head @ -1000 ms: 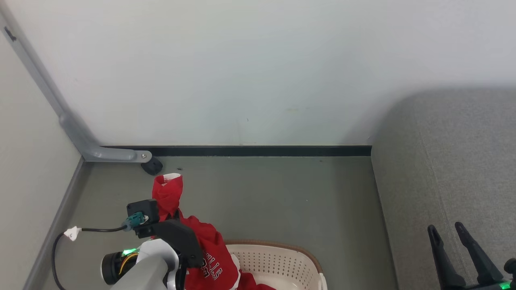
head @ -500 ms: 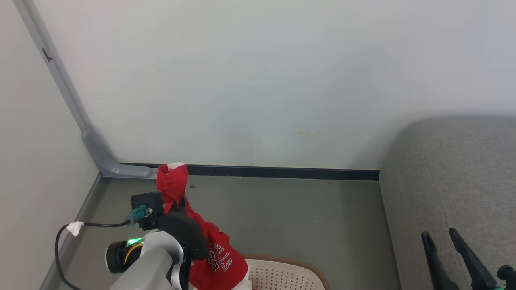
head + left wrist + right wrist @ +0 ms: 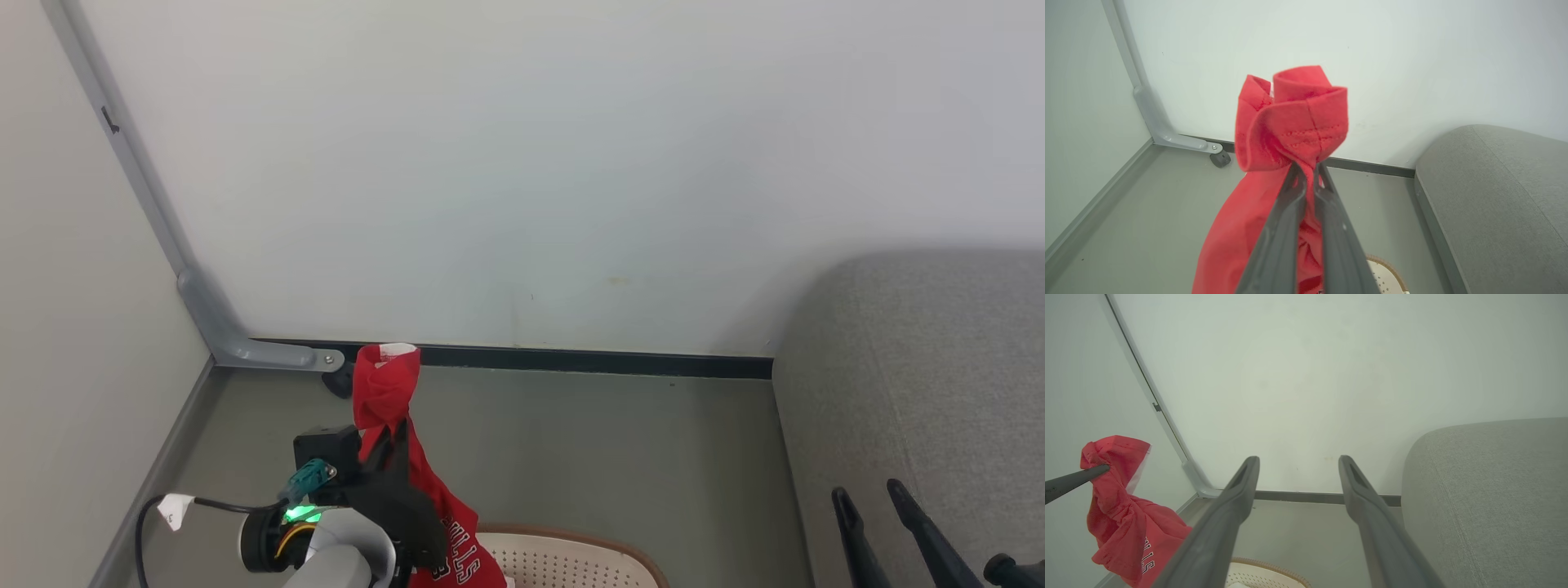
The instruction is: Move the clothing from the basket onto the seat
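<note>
My left end effector is clamped on the red garment. Its jaws are pinched together, with a bunched fold of stitched hem sprouting just past the fingertips and the rest of the cloth hanging back below them. That close wrist view gives me the grip but hides the lettering. From the head view I can read part of the white letters on the cloth hanging beneath the end effector. The right wrist view shows the same letters from the side, along with a sliver of white trim at the top of the bunch. The basket sits below and slightly right of the left end effector. The garment's lower end reaches its rim in the head view, though I cannot tell if they touch. The seat lies well off to the right of the left end effector and close beside my right end effector, whose jaws stand wide apart with nothing between them. Beyond the left fingertips are the wall and, on the floor, a small black caster.
</note>
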